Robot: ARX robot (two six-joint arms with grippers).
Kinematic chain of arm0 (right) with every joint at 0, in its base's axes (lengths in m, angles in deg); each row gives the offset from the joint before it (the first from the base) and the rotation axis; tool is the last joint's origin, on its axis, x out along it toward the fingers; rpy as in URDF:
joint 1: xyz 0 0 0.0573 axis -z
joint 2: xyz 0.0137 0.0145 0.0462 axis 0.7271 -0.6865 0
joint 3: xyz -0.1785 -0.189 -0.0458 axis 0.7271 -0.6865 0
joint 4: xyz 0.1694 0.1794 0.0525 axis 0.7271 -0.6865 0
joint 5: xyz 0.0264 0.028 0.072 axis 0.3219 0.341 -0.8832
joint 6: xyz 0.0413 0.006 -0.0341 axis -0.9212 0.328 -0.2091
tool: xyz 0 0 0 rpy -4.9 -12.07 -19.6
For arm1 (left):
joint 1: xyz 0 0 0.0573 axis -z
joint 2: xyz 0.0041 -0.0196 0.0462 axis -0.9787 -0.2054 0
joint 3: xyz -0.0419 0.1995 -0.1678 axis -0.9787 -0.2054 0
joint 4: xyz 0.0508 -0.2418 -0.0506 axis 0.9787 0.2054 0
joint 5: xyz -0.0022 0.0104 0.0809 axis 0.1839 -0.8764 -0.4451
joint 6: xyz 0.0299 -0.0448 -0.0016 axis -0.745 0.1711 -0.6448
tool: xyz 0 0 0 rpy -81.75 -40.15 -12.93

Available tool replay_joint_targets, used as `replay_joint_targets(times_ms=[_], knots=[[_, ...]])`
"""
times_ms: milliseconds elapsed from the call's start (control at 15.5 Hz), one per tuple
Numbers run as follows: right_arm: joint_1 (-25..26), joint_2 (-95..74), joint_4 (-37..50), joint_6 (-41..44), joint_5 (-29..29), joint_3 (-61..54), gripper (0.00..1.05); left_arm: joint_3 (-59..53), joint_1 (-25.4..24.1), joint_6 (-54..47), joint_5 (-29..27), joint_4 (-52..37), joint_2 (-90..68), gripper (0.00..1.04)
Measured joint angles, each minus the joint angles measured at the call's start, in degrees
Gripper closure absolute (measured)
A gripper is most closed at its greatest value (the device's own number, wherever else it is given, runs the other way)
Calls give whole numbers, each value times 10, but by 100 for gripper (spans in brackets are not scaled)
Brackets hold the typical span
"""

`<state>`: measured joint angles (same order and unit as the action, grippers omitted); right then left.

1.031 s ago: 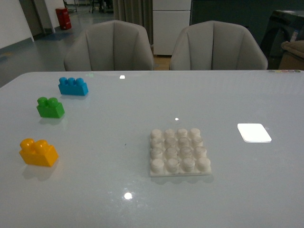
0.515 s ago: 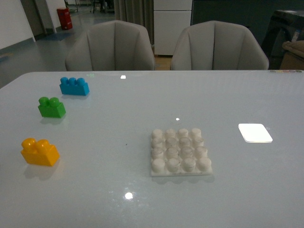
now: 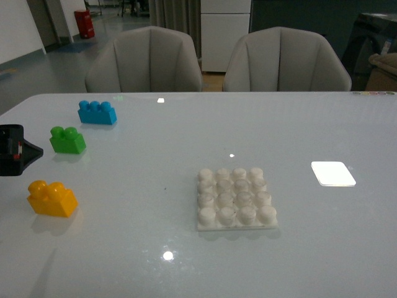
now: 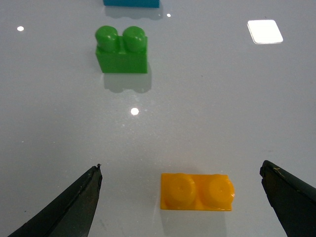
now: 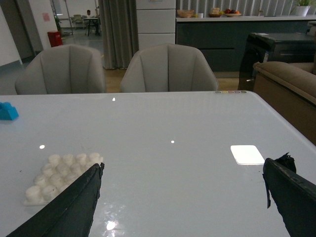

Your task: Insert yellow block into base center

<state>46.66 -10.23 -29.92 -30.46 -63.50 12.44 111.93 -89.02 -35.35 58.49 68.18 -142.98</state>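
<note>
The yellow block (image 3: 51, 198) lies on the white table at the near left, its two studs up. The white studded base (image 3: 236, 198) sits mid-table with nothing on it. My left gripper (image 3: 25, 152) shows at the left edge of the front view, just beyond the yellow block and above the table. In the left wrist view the left gripper (image 4: 181, 167) is open, and the yellow block (image 4: 196, 191) lies between its two wide-spread fingers without touching them. My right gripper (image 5: 183, 164) is open over bare table, and the base (image 5: 61, 170) lies off to one side of it.
A green two-stud brick (image 3: 67, 140) and a blue three-stud brick (image 3: 97, 113) stand on the table beyond the yellow block. A bright glare patch (image 3: 333, 173) lies right of the base. Two grey chairs (image 3: 144, 59) stand behind the far table edge.
My left gripper has come into the front view from the left edge, near the yellow block. The bricks and the base have not moved.
</note>
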Motion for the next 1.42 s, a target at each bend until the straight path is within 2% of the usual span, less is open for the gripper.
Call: replay_joint_targets(times_ms=[193, 387, 1417], knots=[[0, 0, 0, 0, 0, 0, 6, 25, 19, -8, -17, 62, -29, 7], [0, 0, 0, 0, 0, 0, 6, 45, 32, -10, -27, 69, -65, 7], [0, 0, 0, 0, 0, 0, 6, 78, 32, -18, -38, 68, -128, 7]])
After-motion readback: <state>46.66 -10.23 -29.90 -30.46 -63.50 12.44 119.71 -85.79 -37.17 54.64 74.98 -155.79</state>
